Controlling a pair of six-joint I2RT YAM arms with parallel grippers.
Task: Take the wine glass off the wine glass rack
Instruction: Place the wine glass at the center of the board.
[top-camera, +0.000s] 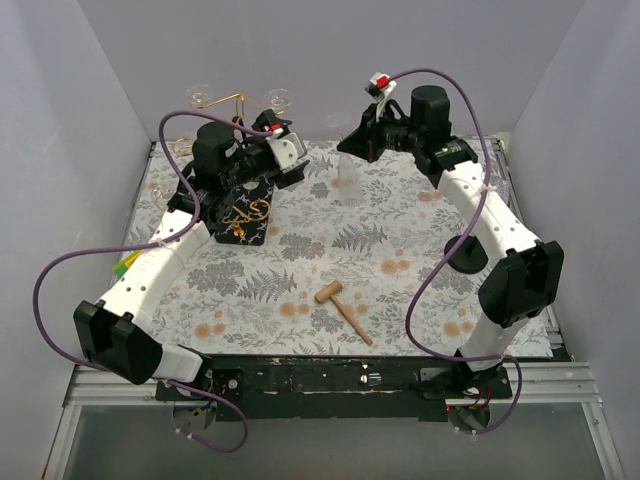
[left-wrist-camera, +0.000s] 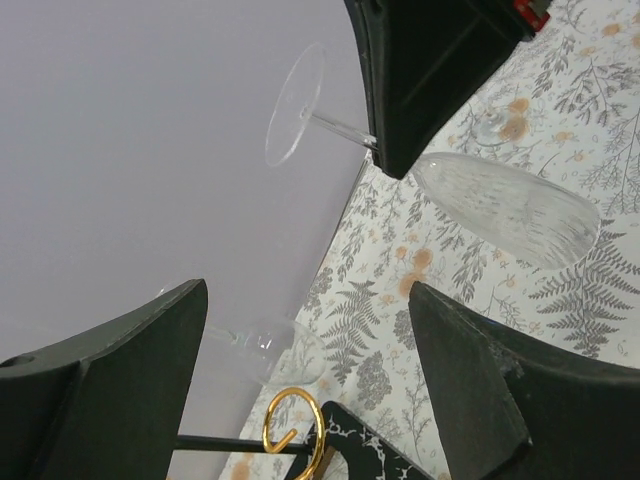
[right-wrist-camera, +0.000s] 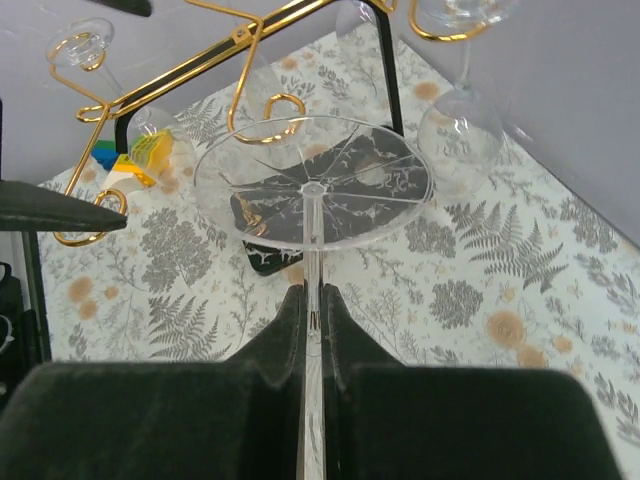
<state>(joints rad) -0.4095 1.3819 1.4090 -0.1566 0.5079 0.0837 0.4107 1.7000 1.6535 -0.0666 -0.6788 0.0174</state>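
Note:
The wine glass (right-wrist-camera: 312, 185) is clear of the wine glass rack. My right gripper (right-wrist-camera: 313, 300) is shut on its stem just above the bowl. In the top view the right gripper (top-camera: 358, 143) holds the wine glass (top-camera: 350, 185) bowl-down above the mat, to the right of the rack. The wine glass rack (top-camera: 240, 100) stands at the back left, with gold scroll arms (right-wrist-camera: 200, 62) and a black base (top-camera: 245, 212). My left gripper (left-wrist-camera: 308, 290) is open beside the rack, with a gold scroll (left-wrist-camera: 295, 430) low between its fingers. The left wrist view shows the held wine glass (left-wrist-camera: 510, 205) lying across.
Other glasses hang on the rack (right-wrist-camera: 460, 120), (right-wrist-camera: 80, 45), (left-wrist-camera: 280, 350). A wooden mallet (top-camera: 343, 308) lies on the fern-print mat near the front. A green and yellow object (top-camera: 125, 265) sits at the left edge. Grey walls enclose the table.

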